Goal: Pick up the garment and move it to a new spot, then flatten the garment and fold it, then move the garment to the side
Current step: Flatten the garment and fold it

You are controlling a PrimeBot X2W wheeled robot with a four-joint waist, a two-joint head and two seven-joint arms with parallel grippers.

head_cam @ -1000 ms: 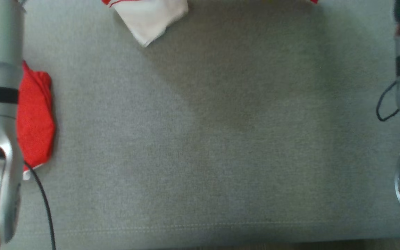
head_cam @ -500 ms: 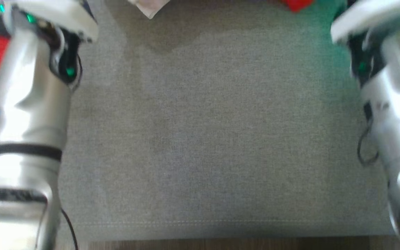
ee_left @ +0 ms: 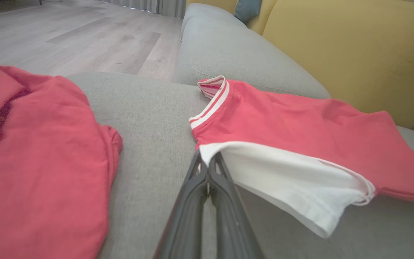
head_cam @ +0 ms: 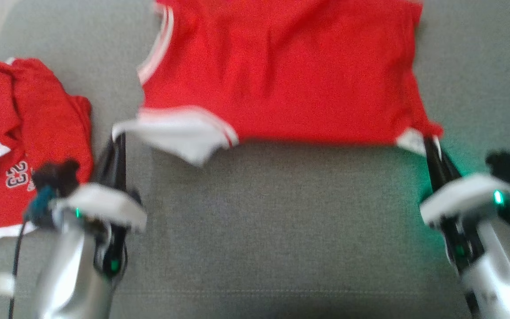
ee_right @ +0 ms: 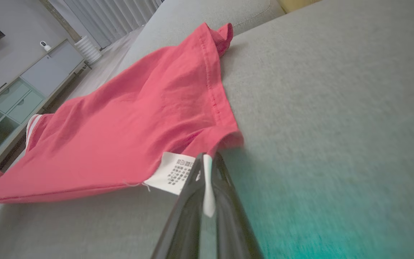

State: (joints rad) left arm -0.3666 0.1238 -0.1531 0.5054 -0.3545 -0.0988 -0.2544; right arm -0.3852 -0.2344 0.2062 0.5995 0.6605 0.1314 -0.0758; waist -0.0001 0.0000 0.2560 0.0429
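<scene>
One red short-sleeved fabric garment [head_cam: 281, 75] with white striped trim lies spread across the grey fabric sofa seat [head_cam: 281, 230]. Left gripper [head_cam: 120, 137] is pinched tight on its white sleeve corner, and right gripper [head_cam: 428, 144] on the opposite hem corner. One crumpled red jersey [head_cam: 29, 133], printed 23, sits at the seat's left end.

The silver left arm [head_cam: 67, 274] and silver right arm [head_cam: 496, 283] reach forward, the left end effector [head_cam: 117, 138] and right end effector [head_cam: 427, 144] each with long dark fingers [ee_left: 189, 208] pressed together, pinching the near edge of the red white-trimmed fabric garment [head_cam: 281, 75].
</scene>
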